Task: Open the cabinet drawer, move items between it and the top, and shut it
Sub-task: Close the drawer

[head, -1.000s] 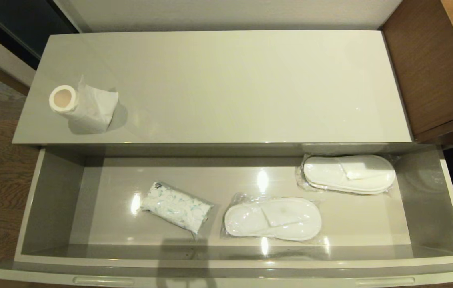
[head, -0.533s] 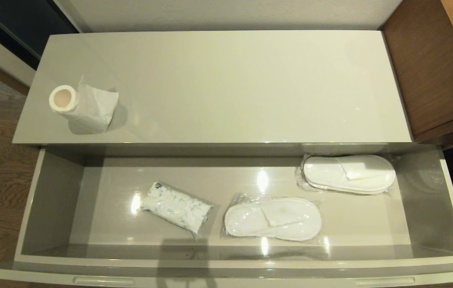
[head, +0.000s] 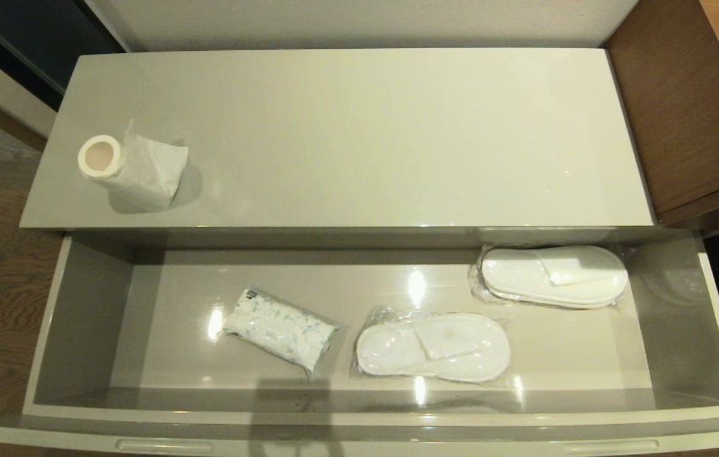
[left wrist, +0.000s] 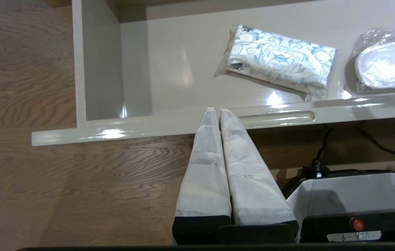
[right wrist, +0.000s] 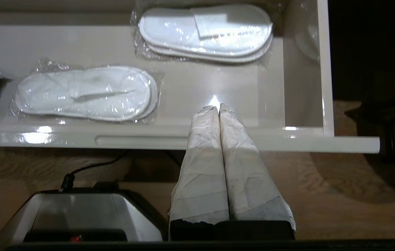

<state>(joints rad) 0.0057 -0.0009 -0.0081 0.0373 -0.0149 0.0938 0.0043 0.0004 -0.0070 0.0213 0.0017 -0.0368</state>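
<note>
Cabinet drawer [head: 89,317] is pulled all the way out toward the robot, grey inside, with a blue-patterned tissue pack [head: 280,329] left of middle, one bagged pair of white slippers [head: 434,347] beside it on the right, and a second bagged pair [head: 553,275] further right against the far wall. Up on the top [head: 359,133] there's just a toilet paper roll [head: 131,168] standing near the left end. Both arms hang back over the wood floor [left wrist: 44,181] on the near side of the drawer front: left end effector [left wrist: 216,111] with fingers pressed together, right end effector [right wrist: 217,107] the same, neither holding anything.
</note>
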